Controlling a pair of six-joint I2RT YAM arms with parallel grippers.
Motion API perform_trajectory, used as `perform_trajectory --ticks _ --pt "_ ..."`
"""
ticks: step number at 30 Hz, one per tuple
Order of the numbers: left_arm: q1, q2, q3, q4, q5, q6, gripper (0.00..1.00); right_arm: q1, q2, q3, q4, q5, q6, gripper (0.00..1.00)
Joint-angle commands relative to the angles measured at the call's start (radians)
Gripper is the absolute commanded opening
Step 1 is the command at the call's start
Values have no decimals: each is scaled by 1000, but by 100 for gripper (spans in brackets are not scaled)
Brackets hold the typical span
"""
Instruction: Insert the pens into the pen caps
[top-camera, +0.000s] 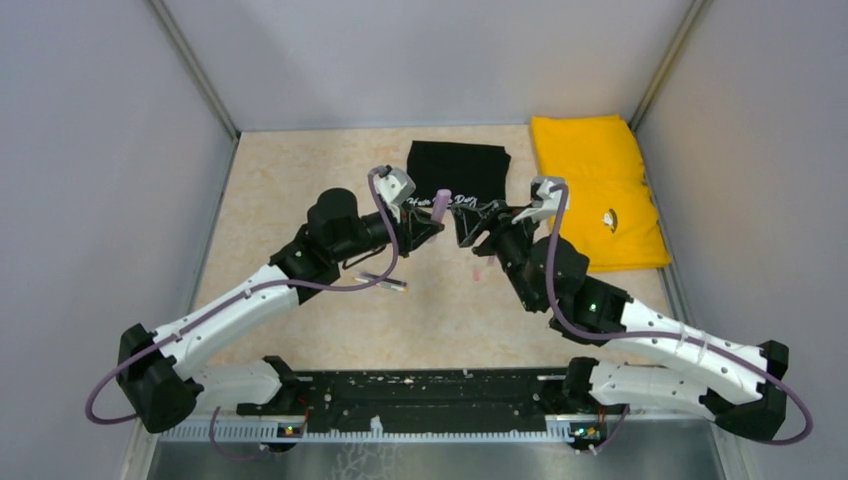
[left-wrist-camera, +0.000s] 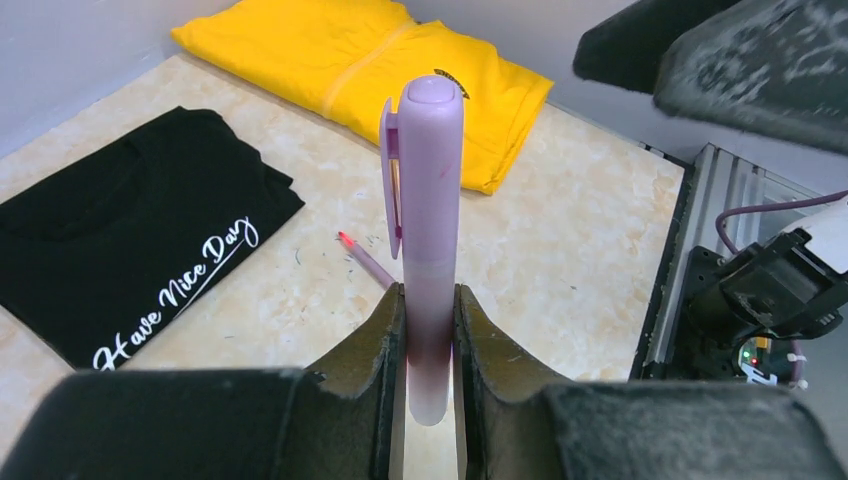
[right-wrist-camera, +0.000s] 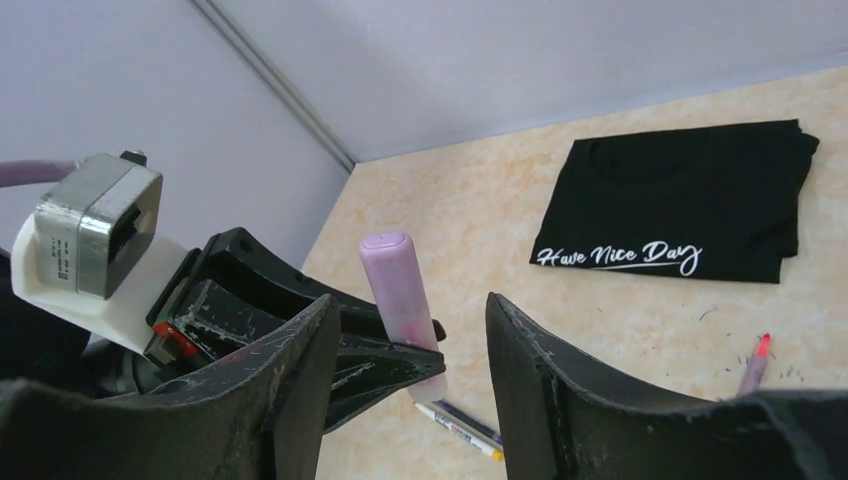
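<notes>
With the left gripper (left-wrist-camera: 430, 312) pinching the pale pink pen (left-wrist-camera: 432, 200), the spread-jawed right gripper (right-wrist-camera: 410, 322), backing away toward three o'clock, is risking nudging it askew.

Capped pale-pink pen (left-wrist-camera: 432, 250) stands upright; uncapped reddish pen (left-wrist-camera: 367, 261) and black-white pen (right-wrist-camera: 458, 427) lie flat.

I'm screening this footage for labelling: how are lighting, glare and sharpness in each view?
Top external: even soft light, no glare, pen on the table tiny. Left wrist: lilac pen crisp, mild sheen along it. Right wrist: black shirt lettering readable, near fingers dark.
</notes>
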Motion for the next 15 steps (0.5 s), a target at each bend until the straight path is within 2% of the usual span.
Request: perform_trajectory --ticks 1,4,8,10,12,15 --pt "1 30 63 -54 -48 30 0 -8 -53 12 2 74 -67 55" --pt "1 19 68 -154 -134 31 0 -8 -57 1 -81 126 -100 56" --pt "28 -17 22 -291 -274 -30 0 -16 27 24 -281 175 -119 56" --pt "106 -15 2 -364 -263 -63 0 -31 94 56 -386 163 -111 56" --pt "234 -5 -16 -415 -185 -76 0 -67 167 77 -465 104 -93 56" --pt "368 41 -1 -511 -220 -42 0 -171 235 52 -481 -118 -79 56"
